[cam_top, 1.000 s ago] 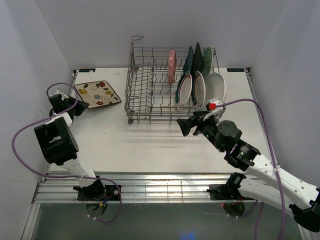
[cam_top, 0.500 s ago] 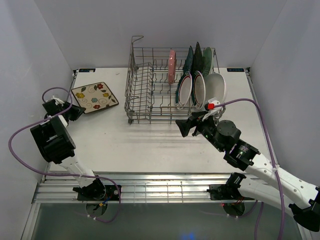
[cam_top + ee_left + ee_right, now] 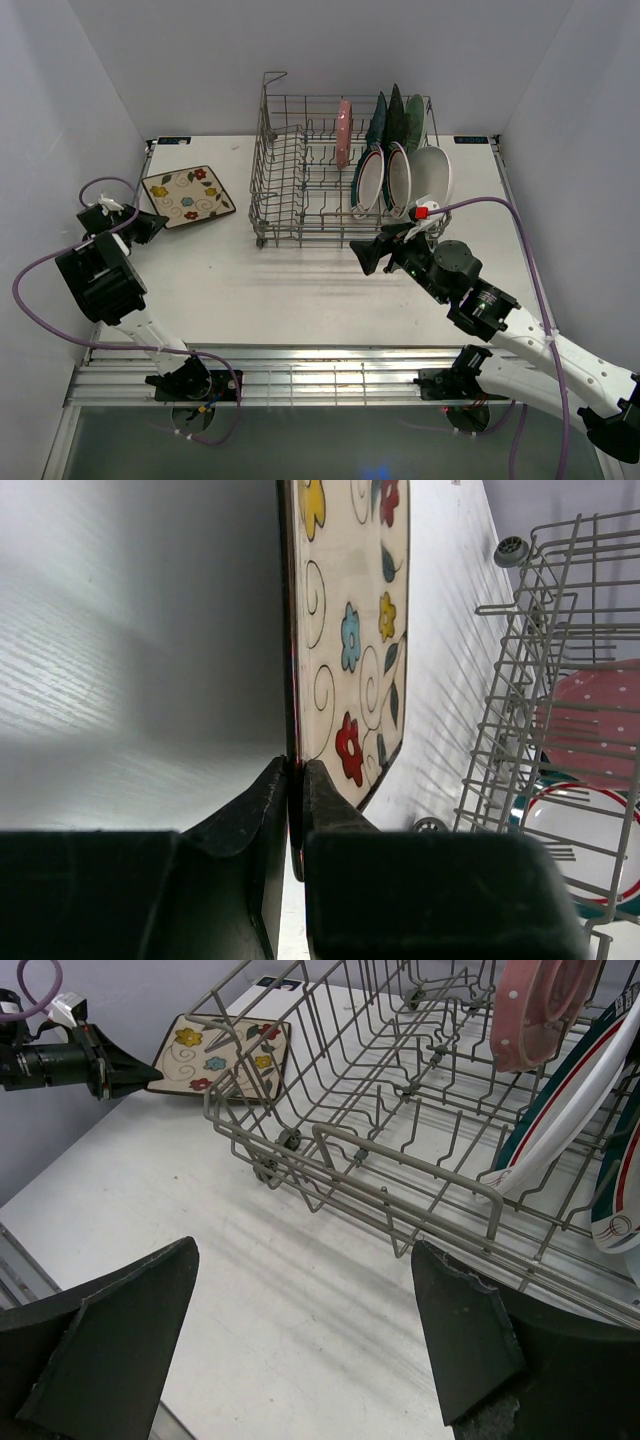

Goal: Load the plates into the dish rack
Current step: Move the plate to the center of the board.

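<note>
From above: cream floral square plate (image 3: 188,194) well left of the dish rack (image 3: 300,190), pinched by the left gripper (image 3: 158,222) at the edge farthest from the rack; hard to tell from here whether flat on the table (image 3: 300,290) or just lifted. Already on edge between the tines at the rack's right end: seven plates (image 3: 398,178), pink dotted plate (image 3: 343,132) leftmost among them, the rack's left half bare. Right gripper (image 3: 368,252) poised just in front of the rack's near right side, holding nothing. From the left wrist: both fingers closed together on the floral plate's thin rim, glazed face turned toward the rack, the pinch shown here as in no other view. Judged stiff, fairly heavy for its size, slick with glaze and apt to chip against wire; the rim the only sensible hold, though so thin a bite may slip or let the plate swing once tipped upright. From the right wrist: jaws spread wide over the table just before the rack's near wall, nothing between them, plus a low look along the empty tines of the left half, open slots not seen in such detail from above; floral plate and left gripper small beyond the rack's left corner.
</note>
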You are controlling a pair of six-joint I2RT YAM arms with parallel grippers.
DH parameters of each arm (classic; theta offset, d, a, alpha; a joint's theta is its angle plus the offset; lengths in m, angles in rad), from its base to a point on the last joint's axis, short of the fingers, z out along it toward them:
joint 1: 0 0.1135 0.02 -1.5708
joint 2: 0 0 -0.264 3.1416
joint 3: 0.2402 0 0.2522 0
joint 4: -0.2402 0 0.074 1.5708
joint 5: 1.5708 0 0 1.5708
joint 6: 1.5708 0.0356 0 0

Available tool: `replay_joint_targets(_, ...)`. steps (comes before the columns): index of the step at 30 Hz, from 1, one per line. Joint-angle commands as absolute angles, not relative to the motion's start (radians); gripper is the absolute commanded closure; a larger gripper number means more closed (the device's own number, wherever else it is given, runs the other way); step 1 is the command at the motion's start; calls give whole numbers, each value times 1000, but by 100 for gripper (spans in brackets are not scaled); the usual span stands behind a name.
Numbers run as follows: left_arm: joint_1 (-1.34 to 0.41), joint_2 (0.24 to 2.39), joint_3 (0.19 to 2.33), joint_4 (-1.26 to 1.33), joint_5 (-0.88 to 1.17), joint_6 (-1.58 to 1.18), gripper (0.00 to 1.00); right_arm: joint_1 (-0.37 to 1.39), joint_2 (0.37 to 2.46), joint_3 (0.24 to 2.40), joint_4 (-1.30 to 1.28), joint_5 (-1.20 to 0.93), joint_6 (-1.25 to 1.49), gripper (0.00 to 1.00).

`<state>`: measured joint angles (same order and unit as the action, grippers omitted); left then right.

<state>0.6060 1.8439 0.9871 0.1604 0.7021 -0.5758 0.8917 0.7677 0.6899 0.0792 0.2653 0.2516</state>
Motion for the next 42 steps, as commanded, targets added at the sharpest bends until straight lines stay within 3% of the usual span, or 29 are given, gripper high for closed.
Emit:
replay_joint_targets(1,623,1867,991,222,808,-552,100,897,758,695,132,258,256,8)
replay_joint_targets(22,634,1787,946,212,853,-505,100,897,750,692,140,227,261,8)
replay_joint_targets(42,690,1589,960,21,1123,-485,100,900,836,733,150,158,270,8)
